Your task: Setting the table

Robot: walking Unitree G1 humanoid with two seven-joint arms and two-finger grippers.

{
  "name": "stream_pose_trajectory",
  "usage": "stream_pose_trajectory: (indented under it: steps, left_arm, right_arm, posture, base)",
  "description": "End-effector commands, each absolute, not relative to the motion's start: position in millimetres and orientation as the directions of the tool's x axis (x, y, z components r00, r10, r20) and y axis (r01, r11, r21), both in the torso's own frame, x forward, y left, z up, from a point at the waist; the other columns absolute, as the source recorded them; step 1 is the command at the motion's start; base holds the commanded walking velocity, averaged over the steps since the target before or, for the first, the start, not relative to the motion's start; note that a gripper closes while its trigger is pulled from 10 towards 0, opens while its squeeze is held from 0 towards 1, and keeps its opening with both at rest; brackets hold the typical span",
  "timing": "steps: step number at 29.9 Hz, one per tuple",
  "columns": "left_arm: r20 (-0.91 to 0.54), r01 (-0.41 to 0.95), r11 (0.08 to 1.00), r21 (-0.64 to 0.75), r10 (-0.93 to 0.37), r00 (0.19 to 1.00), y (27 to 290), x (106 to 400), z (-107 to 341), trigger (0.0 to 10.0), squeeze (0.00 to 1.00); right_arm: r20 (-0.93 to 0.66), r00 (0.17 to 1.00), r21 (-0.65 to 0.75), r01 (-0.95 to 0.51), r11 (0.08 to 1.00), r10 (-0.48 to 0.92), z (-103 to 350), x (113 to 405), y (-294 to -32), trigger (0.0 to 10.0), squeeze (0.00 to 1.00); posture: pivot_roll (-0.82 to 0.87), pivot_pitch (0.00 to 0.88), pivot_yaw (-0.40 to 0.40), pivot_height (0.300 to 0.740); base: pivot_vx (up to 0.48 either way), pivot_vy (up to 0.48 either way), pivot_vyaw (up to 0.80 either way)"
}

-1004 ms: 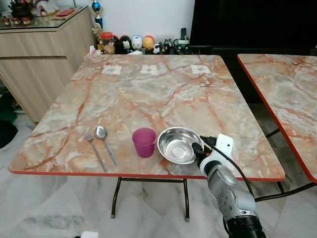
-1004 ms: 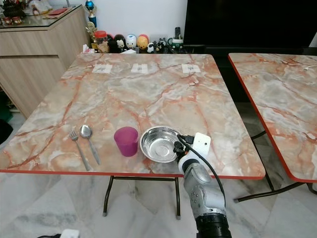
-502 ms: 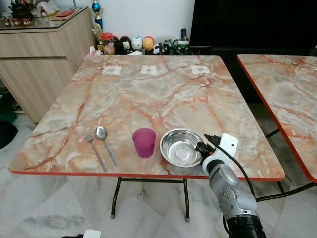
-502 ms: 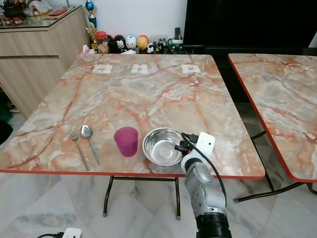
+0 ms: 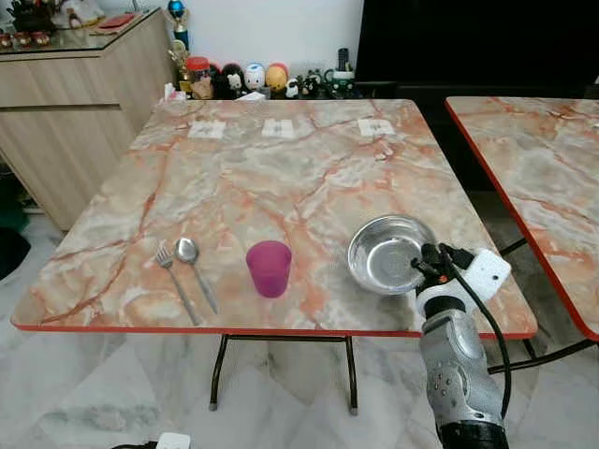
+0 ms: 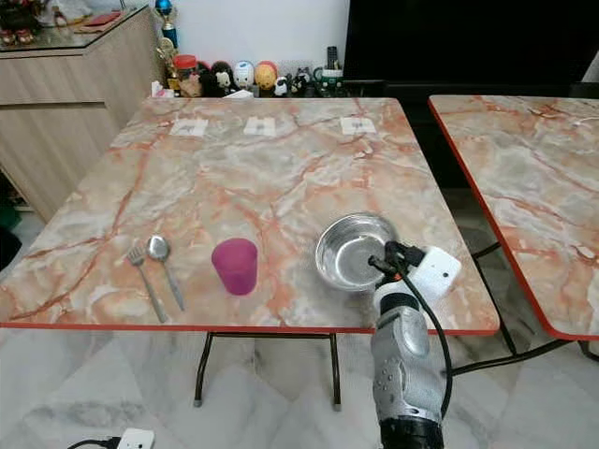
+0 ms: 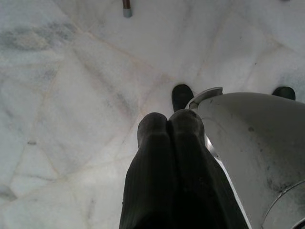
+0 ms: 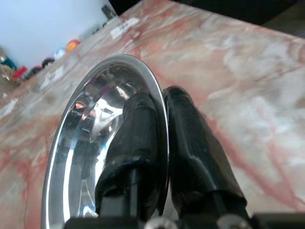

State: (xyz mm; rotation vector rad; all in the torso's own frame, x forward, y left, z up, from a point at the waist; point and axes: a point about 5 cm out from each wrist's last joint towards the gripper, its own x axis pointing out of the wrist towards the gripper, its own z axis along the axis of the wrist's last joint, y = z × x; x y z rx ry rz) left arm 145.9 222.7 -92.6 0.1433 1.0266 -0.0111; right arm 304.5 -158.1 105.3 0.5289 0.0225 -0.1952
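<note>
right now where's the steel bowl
The steel bowl is held in the air near the marble table's front right edge, right of the purple cup, its rim pinched by the right gripper.

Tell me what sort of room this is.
Probably a home living or dining room: a marble-patterned folding table laid with a fork, spoon and cup, a wooden sideboard, and figurines by a large dark screen.
</note>
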Motion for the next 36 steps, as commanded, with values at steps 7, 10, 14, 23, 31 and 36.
stream_pose_trajectory:
  steps: [7,10,14,23,31,36]
  left_arm:
    - [-0.859,0.113,0.984,0.138,0.063,0.507,224,143,-94,10.0,0.00]
    - [-0.858,0.113,0.984,0.140,0.063,0.510,223,145,-93,10.0,0.00]
    - [-0.857,0.116,0.983,0.142,0.063,0.512,222,147,-93,10.0,0.00]
    - [-0.858,0.125,0.981,0.147,0.064,0.510,222,147,-93,10.0,0.00]
    - [-0.859,0.131,0.980,0.152,0.065,0.507,229,138,-94,10.0,0.00]
    - [-0.860,0.133,0.979,0.153,0.066,0.506,234,132,-94,10.0,0.00]
  right_arm:
    - [-0.007,0.979,0.539,0.176,0.823,-0.205,112,300,-158,10.0,0.00]
    - [0.008,0.979,0.542,0.169,0.823,-0.206,115,302,-157,10.0,0.00]
    - [0.006,0.976,0.543,0.178,0.820,-0.216,115,303,-158,10.0,0.00]
    - [0.013,0.966,0.536,0.211,0.818,-0.258,115,303,-169,10.0,0.00]
    - [0.016,0.960,0.532,0.228,0.816,-0.279,115,304,-174,10.0,0.00]
    - [0.014,0.959,0.534,0.232,0.813,-0.283,115,304,-173,10.0,0.00]
  posture:
    - [0.04,0.000,0.004,0.740]
    - [0.05,0.000,0.003,0.740]
    - [0.05,0.000,0.007,0.740]
    - [0.04,0.000,0.014,0.740]
    - [0.04,0.000,0.019,0.740]
    - [0.04,0.000,0.024,0.740]
  base:
    - [0.000,-0.389,0.00]
    - [0.000,-0.450,0.00]
    - [0.000,-0.450,0.00]
    - [0.000,-0.450,0.00]
    - [0.000,-0.450,0.00]
    - [0.000,-0.449,0.00]
